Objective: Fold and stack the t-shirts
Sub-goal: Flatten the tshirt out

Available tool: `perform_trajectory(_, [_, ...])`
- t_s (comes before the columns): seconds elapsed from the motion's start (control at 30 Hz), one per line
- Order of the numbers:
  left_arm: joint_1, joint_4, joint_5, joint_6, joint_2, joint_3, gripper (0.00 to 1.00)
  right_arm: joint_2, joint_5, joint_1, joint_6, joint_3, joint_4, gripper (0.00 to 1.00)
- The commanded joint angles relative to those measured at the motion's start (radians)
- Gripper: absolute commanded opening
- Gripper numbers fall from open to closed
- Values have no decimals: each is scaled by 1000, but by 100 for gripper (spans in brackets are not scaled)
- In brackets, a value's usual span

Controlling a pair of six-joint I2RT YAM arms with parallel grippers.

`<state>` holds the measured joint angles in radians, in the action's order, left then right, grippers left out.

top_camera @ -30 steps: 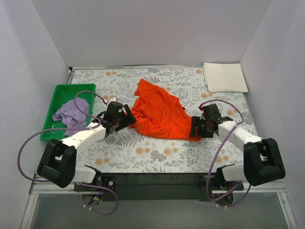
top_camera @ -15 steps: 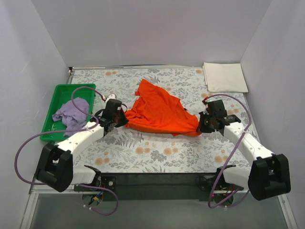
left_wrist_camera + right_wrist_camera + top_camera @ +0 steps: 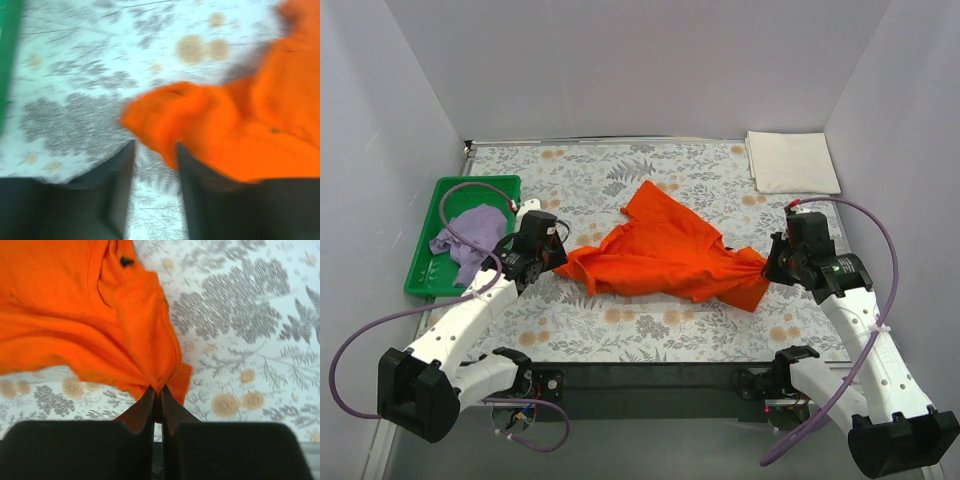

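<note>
The bright orange t-shirt (image 3: 665,260) lies stretched left to right across the middle of the table. My right gripper (image 3: 770,266) is shut on its right end; the right wrist view shows the cloth (image 3: 100,315) bunched into the closed tips of that gripper (image 3: 157,390). My left gripper (image 3: 558,258) is at the shirt's left end. In the blurred left wrist view its jaws (image 3: 155,150) stand apart, with the orange edge (image 3: 200,125) over the right fingertip. The pale lilac t-shirt (image 3: 470,232) lies crumpled in the tray. The cream-white t-shirt (image 3: 792,160) lies folded at the back right.
The green plastic tray (image 3: 445,195) stands at the left edge of the table. White walls close the table in on the left, back and right. The floral table cover (image 3: 650,325) shows along the front.
Both arms have drawn apart and risen. The orange shirt has come nearer and is now pulled out long from left to right.
</note>
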<state>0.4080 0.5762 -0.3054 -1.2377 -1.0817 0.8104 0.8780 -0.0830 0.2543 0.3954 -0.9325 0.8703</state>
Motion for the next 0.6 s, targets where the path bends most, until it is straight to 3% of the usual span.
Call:
perform_trajectory(0.0, [-64, 99, -103, -25, 58, -16, 45, -25, -103, -26, 34, 43, 107, 12])
perform_trajectory(0.03, [-67, 94, -94, -25, 59, -13, 50, -14, -98, -24, 36, 46, 108, 20])
perform_trajectory(0.1, [-69, 82, -69, -23, 48, -7, 61, -4, -100, -26, 31, 53, 95, 25])
perform_trajectory(0.23, [-69, 25, 124, -48, 11, -16, 66, 48, 6, -24, -53, 46, -75, 45])
perform_trajectory(0.37, [-63, -29, 296, -62, -6, -37, 69, 162, 236, -18, -84, 35, -225, 52])
perform_trajectory(0.43, [-37, -27, 334, -83, -20, -40, 69, 235, 279, 2, -90, 37, -292, 52])
perform_trajectory(0.57, [142, -24, 318, -135, -50, -48, 67, 387, 289, 71, -131, -3, -382, 52])
